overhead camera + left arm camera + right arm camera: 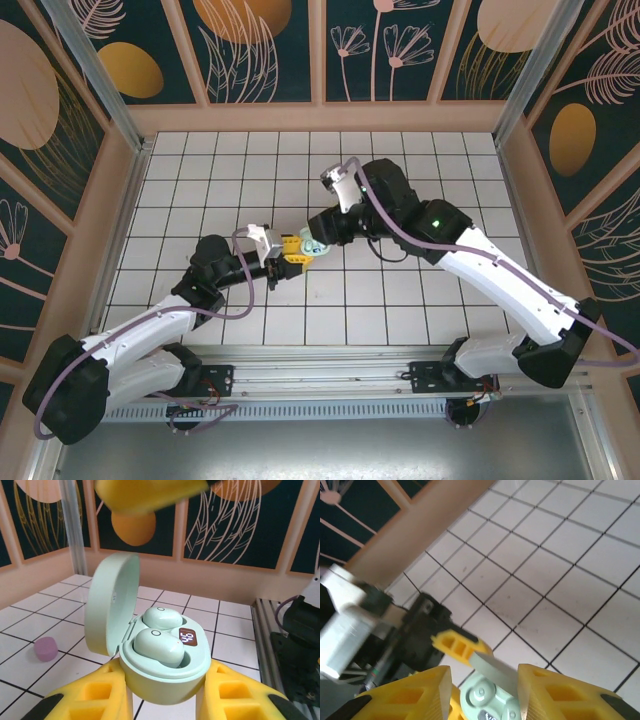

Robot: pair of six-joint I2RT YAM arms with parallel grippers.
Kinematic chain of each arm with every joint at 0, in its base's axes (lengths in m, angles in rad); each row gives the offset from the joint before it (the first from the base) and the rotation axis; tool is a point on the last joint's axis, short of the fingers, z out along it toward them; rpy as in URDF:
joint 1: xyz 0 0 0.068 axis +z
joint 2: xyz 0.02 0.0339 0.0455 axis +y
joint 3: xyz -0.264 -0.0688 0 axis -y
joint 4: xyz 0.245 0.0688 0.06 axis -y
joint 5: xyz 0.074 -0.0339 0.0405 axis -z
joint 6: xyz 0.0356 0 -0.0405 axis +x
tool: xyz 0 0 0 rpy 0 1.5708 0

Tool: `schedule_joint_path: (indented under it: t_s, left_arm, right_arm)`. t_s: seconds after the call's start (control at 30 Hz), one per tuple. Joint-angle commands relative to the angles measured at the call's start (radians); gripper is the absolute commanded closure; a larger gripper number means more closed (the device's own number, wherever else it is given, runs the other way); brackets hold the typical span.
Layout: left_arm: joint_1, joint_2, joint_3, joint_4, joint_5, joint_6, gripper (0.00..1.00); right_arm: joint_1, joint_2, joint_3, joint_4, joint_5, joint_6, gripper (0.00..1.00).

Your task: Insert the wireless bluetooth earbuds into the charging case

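My left gripper is shut on the mint green charging case, holding it above the tiles with its lid swung open. Two mint green earbuds sit in the case's wells beside a small lit display. A pale purple cylinder lies on a tile to the left. My right gripper hovers just over the case, open, its fingers above the raised lid. From above, both grippers meet at the case mid-table.
The white tiled table is walled by peach panels on three sides. A metal rail and the right arm's base run along the near edge. One yellow finger of the right gripper hangs above the case.
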Motion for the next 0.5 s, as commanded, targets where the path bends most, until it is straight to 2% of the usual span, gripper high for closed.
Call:
schedule_joint_path:
  t_s: [0.0, 0.17, 0.3, 0.47]
  left_arm:
    - [-0.005, 0.005, 0.03, -0.007, 0.048, -0.001, 0.99]
    - [-0.006, 0.005, 0.049, -0.025, 0.051, 0.005, 0.99]
    - [-0.006, 0.006, 0.068, -0.044, 0.038, 0.005, 0.98]
    - [-0.006, 0.024, 0.09, -0.051, 0.015, -0.005, 0.98]
  right_arm:
    - [-0.04, -0.012, 0.058, 0.045, -0.028, 0.005, 0.64]
    - [-0.129, 0.052, 0.093, 0.015, -0.126, 0.036, 0.78]
    - [-0.132, 0.076, 0.058, 0.012, -0.186, 0.04, 0.82]
    - [-0.124, 0.032, -0.072, 0.039, -0.249, 0.076, 0.84]
